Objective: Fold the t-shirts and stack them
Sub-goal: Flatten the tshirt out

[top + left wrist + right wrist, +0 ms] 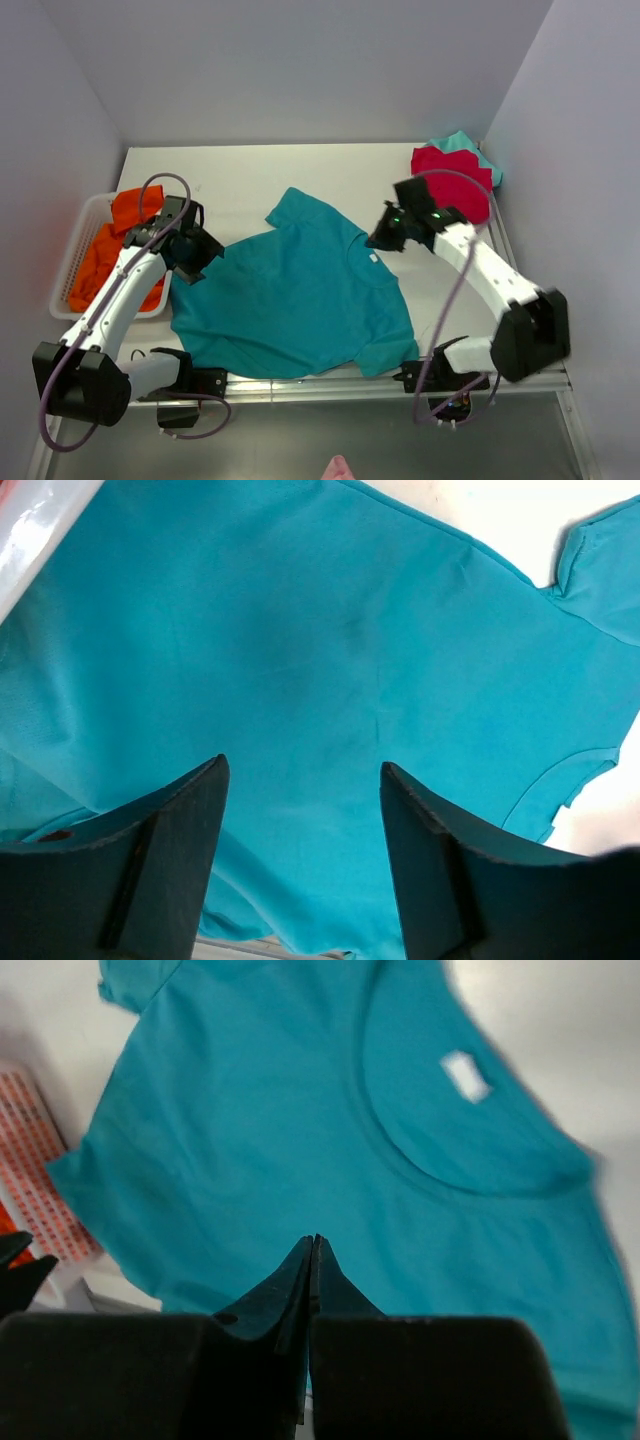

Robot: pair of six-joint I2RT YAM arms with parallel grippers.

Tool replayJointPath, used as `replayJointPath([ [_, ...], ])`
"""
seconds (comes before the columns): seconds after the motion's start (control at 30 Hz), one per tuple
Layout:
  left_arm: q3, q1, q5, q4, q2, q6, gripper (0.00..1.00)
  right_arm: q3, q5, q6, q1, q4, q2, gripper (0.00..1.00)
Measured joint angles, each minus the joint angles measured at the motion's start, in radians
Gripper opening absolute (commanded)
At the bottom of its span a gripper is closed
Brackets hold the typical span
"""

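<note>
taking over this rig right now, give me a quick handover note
Hands: the left hand is open and empty over the left side of the teal-blue tee; the right hand is shut and empty above that tee, near its collar.
Things: the teal-blue tee lies spread flat mid-table, white neck label showing. The red tee lies on the light-teal tee at the far right corner. The orange tee sits in the white basket on the left.
Done: no fold made yet on the teal-blue tee.
Left: fold it, stack it, then the orange one.

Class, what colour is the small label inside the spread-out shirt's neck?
White; the label shows best in the right wrist view.
</note>
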Motion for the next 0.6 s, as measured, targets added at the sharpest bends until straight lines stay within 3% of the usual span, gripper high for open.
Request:
replayJointPath([
  [0.27,0.004,-0.001,0.002,0.024,0.04,-0.002,0.64,0.433,-0.03,-0.037,0.209,0.076,0.521,0.0],
  [0.6,0.006,-0.002,0.006,0.053,0.072,0.006,0.63,0.897,-0.071,-0.1,0.23,0.02,1.039,0.0],
])
